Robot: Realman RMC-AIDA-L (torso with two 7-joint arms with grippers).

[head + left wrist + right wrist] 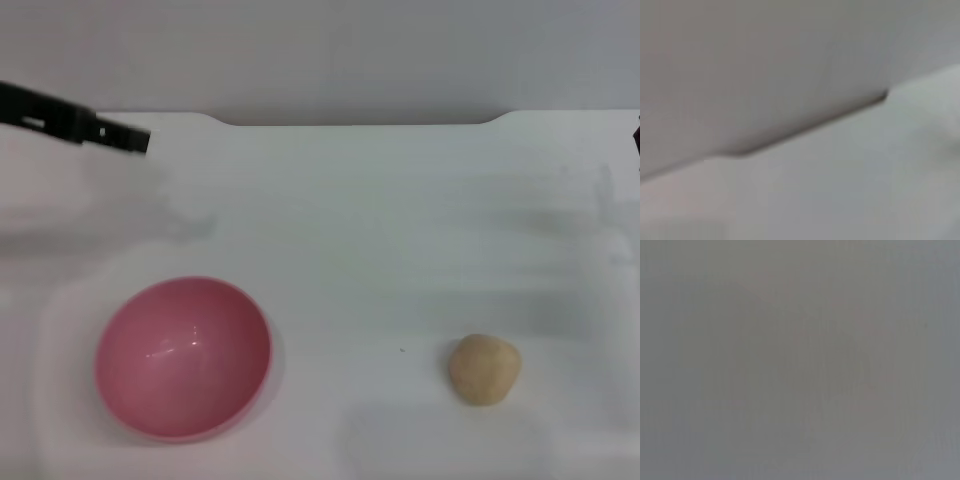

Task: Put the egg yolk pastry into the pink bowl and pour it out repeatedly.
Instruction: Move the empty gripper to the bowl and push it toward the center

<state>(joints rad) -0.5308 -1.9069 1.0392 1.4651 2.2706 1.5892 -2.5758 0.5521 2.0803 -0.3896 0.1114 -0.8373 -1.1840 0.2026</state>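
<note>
Pink plastic, glossy and plain: one pink bowl (183, 357) sits upright on the white table (380, 220), low at about eight o'clock in the head view, its open mouth turned up and nothing inside it. One egg yolk pastry (484, 369), a pale tan, slightly lumpy ball, rests on the bare tabletop at about four o'clock, well apart from the bowl and level with it. Nothing touches either one.

One gripper shows in the head view: the left gripper (138, 139), a dark bar reaching in from the edge at about ten o'clock, raised near the table's far rim and well away from the bowl below it. Only one slim dark finger can be made out there, so whether this claw is spread or pressed together I cannot tell. It holds nothing that can be seen.

At the three o'clock edge, up high, a dark sliver just enters the head view; what it belongs to I cannot tell, and the right gripper itself does not show.

From the left wrist camera comes only the pale table and its notched far edge against a grey wall (765, 60). From the right wrist camera comes a flat grey field with nothing to tell apart.
</note>
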